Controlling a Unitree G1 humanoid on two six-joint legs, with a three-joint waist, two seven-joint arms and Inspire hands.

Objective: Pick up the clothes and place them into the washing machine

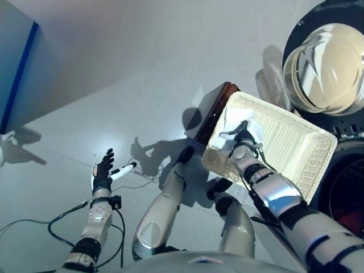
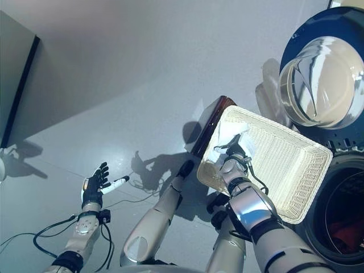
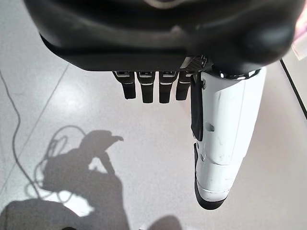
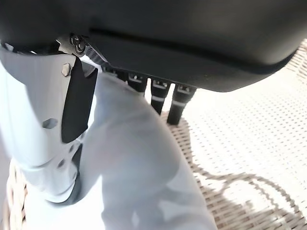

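Observation:
A white cloth (image 1: 233, 120) lies at the near left end of the shallow wicker basket (image 1: 290, 142), which rests tilted on the dark brown box (image 1: 213, 108). My right hand (image 1: 243, 139) is inside the basket on the cloth. In the right wrist view the cloth (image 4: 139, 163) runs between the white-covered thumb (image 4: 43, 143) and the fingers, which close on it. My left hand (image 1: 103, 170) hangs open and empty above the floor at the lower left, with straight fingers (image 3: 148, 88).
The washing machine stands at the right with its round door (image 1: 327, 68) swung open and its drum opening (image 2: 341, 216) just beyond the basket; something reddish lies inside. A blue-edged panel (image 1: 17, 74) stands at the far left. Grey floor lies between.

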